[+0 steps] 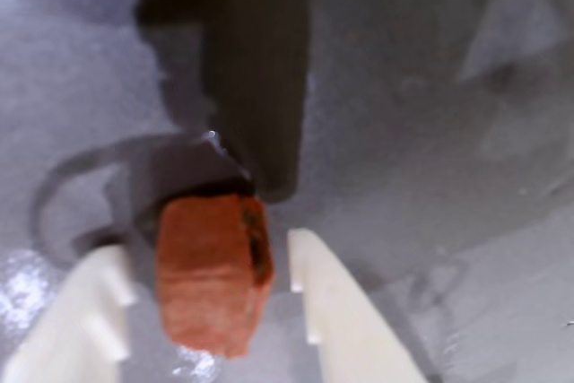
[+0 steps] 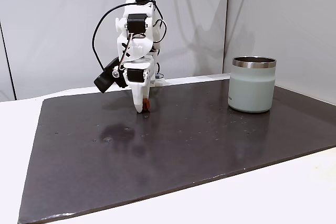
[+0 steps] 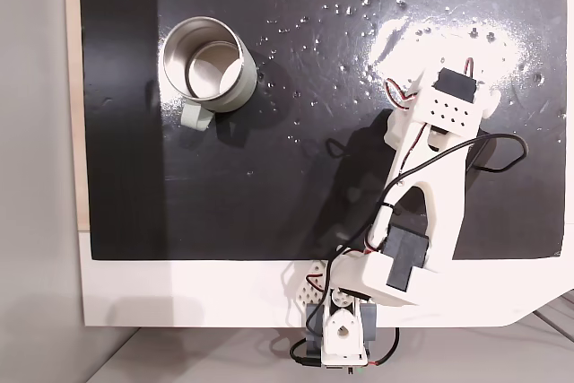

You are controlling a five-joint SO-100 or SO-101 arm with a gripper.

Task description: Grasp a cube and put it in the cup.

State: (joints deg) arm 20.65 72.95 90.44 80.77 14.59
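Note:
The reddish-brown cube [image 1: 213,271] lies on the dark mat between my two white fingertips [image 1: 336,311], with a small gap on each side. My gripper [image 1: 206,248] is open around it. From the side, the gripper [image 2: 142,107] points straight down with its tips at the mat, and the cube [image 2: 147,104] shows just beside them. The cup [image 2: 252,85], pale mint green with a steel rim, stands upright far to the right of the gripper in that view. From above, the cup [image 3: 238,94] sits at the upper left, and the arm [image 3: 430,186] hides the cube.
The dark shiny mat [image 2: 184,150] covers most of the white table [image 2: 294,192]. A wide bare stretch of mat lies between gripper and cup. Light specks dot the mat [image 3: 117,177] near its far edge. The arm's base [image 3: 345,329] sits at the table's bottom edge.

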